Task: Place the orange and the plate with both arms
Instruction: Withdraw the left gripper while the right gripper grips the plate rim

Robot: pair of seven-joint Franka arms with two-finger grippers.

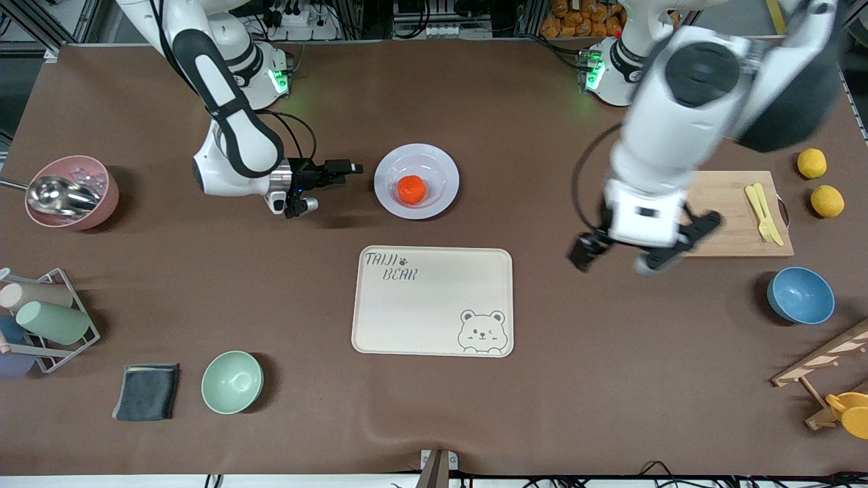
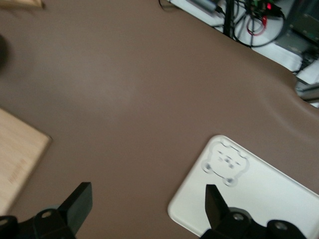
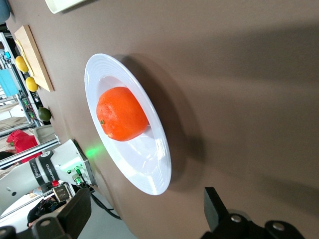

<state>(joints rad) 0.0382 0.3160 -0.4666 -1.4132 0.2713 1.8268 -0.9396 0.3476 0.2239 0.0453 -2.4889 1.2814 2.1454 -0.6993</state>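
The orange [image 1: 411, 189] lies in the middle of the pale round plate [image 1: 441, 169], which stands on the table farther from the front camera than the bear tray. My right gripper [image 1: 336, 179] is low beside the plate on the right arm's side, open and empty, its jaws pointing at the plate. In the right wrist view the orange [image 3: 121, 113] sits on the plate [image 3: 149, 169], just ahead of the open right gripper [image 3: 147, 209]. My left gripper [image 1: 630, 254] is open and empty over bare table between the tray and the cutting board; it also shows in the left wrist view [image 2: 148, 204].
The cream bear tray [image 1: 434, 301] is mid-table and shows in the left wrist view [image 2: 259, 194]. A cutting board [image 1: 736, 213] with yellow cutlery, two lemons [image 1: 812, 163] and a blue bowl [image 1: 800, 295] are at the left arm's end. A green bowl [image 1: 232, 381], dark cloth [image 1: 147, 392], cup rack [image 1: 47, 322] and pink bowl [image 1: 71, 193] are at the right arm's end.
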